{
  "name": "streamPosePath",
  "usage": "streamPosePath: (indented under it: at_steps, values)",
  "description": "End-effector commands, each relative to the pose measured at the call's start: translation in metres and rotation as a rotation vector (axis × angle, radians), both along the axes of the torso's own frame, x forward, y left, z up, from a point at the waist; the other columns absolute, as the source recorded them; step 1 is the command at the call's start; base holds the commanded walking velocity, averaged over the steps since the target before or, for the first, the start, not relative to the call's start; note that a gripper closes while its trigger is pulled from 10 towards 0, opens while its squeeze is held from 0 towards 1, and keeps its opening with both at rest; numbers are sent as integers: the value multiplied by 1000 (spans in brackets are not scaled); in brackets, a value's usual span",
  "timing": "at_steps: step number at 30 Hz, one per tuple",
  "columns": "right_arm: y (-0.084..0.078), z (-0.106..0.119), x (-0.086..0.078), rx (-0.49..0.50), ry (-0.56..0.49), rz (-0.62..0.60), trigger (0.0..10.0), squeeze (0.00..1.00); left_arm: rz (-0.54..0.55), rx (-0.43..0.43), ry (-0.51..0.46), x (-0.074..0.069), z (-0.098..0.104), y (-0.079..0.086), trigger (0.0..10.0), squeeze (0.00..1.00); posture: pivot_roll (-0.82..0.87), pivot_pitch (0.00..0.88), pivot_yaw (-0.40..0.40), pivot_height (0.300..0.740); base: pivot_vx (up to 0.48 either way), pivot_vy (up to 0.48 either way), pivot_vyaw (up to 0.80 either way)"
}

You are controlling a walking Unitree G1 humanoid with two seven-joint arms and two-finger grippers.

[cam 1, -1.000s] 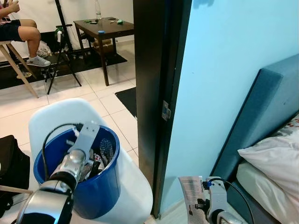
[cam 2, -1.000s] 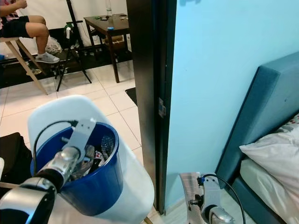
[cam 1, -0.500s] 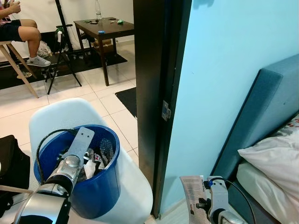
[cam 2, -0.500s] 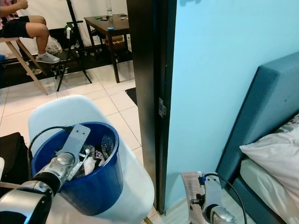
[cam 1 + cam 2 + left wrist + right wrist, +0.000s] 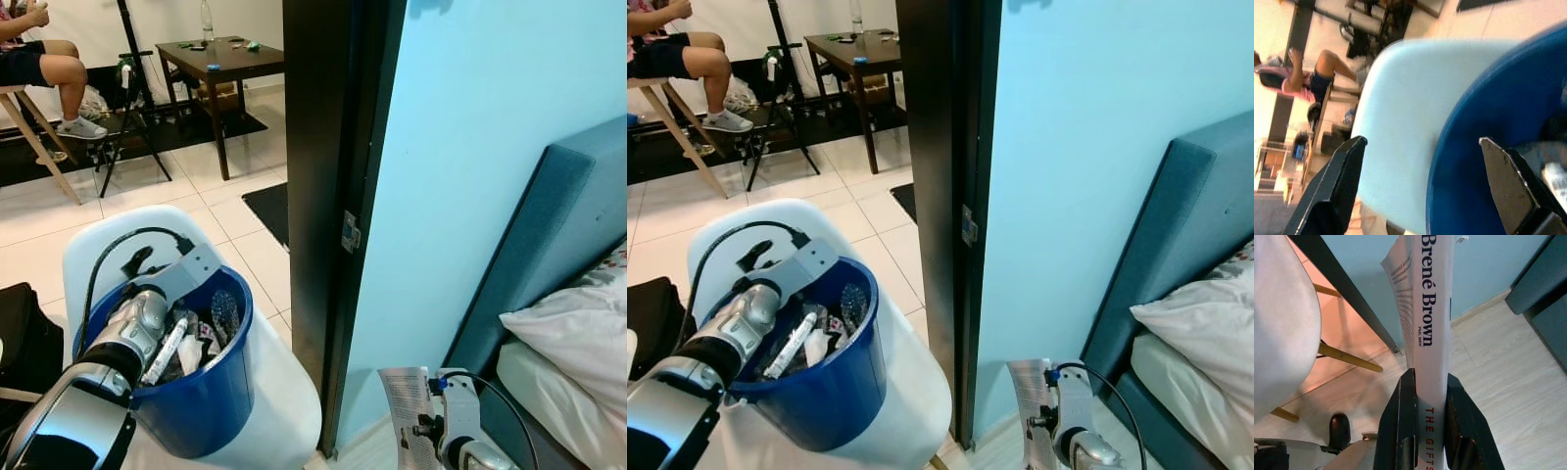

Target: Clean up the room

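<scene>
A blue bucket (image 5: 211, 392) full of rubbish stands on a white chair (image 5: 284, 392). A white tube (image 5: 165, 350) lies on top of the contents. My left gripper (image 5: 1420, 142) is open at the bucket's far left rim, its fingers (image 5: 1342, 181) spread wide with nothing between them. Low on the right, my right gripper (image 5: 1430, 382) is shut on the spine of a white book (image 5: 1432, 308) by Brené Brown. That book (image 5: 402, 411) hangs upright well above the floor, beside the door frame.
A dark door frame (image 5: 323, 196) and a light blue wall stand right of the chair. A teal headboard (image 5: 558, 235) and a white pillow (image 5: 578, 333) are at the right. Beyond the doorway are a brown table (image 5: 225, 59), a tripod (image 5: 132, 108) and a seated person (image 5: 49, 69).
My left wrist has turned and drawn back from over the bucket's middle to its far left rim. A white tube now shows on top of the rubbish. The right arm holds still.
</scene>
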State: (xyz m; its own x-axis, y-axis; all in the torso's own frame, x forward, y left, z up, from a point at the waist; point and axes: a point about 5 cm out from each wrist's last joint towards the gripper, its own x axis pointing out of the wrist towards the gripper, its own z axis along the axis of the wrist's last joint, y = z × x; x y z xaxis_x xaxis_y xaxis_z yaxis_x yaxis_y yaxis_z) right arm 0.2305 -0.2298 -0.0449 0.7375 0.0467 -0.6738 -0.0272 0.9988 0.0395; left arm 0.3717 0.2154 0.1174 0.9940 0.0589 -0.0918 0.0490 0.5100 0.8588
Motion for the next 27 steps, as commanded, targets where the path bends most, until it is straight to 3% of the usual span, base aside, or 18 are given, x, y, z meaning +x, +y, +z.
streamPosePath:
  at_steps: [1,2,4,5,6,8,14,22,23,24,25,26,27]
  values:
    - [0,7,10,-4,-35,9,10000,0,-83,-11,-84,5,18,-5,10000,1000,-120,0,-7,740,0,0,0]
    - [0,8,11,-7,-36,12,10000,0,-147,-39,-133,6,28,-12,10000,1000,-119,0,-8,740,0,0,0]
    - [0,8,11,-7,-36,12,10000,0,-147,-39,-133,6,28,-12,10000,1000,-119,0,-8,740,0,0,0]
    - [0,8,11,-9,-37,16,10000,0,-192,-140,-164,7,37,-20,10000,0,-116,0,-9,740,0,0,0]
    - [0,8,11,-9,-37,16,10000,0,-192,-140,-164,7,37,-20,10000,0,-116,0,-9,740,0,0,0]
    - [1,9,13,-7,-41,17,10000,0,-229,-384,-148,8,41,-30,10000,0,-114,0,-7,740,0,0,0]
    - [2,10,14,-3,-45,14,10000,0,-239,-420,-48,0,13,-44,10000,0,-113,0,-6,740,-240,0,0]
    - [3,9,14,-1,-46,13,10000,0,-266,-533,-29,-8,0,-59,10000,0,-108,0,-8,740,-480,0,0]
    - [3,9,14,-2,-45,13,10000,0,-267,-588,-37,-8,1,-63,10000,0,-105,0,-10,740,-480,0,0]
    - [3,9,14,-2,-45,13,10000,0,-267,-588,-37,-8,1,-63,10000,0,-105,0,-10,740,-480,0,0]
    - [4,10,15,-5,-45,20,10000,0,-274,-729,-54,-7,8,-71,10000,0,-103,0,-10,740,-480,0,0]
    - [4,10,15,-5,-45,20,10000,0,-274,-729,-54,-7,8,-71,10000,0,-103,0,-10,740,-480,0,0]
    - [4,10,15,-6,-45,22,10000,0,-279,-784,-64,-6,11,-74,10000,0,-103,0,-10,740,-480,0,0]
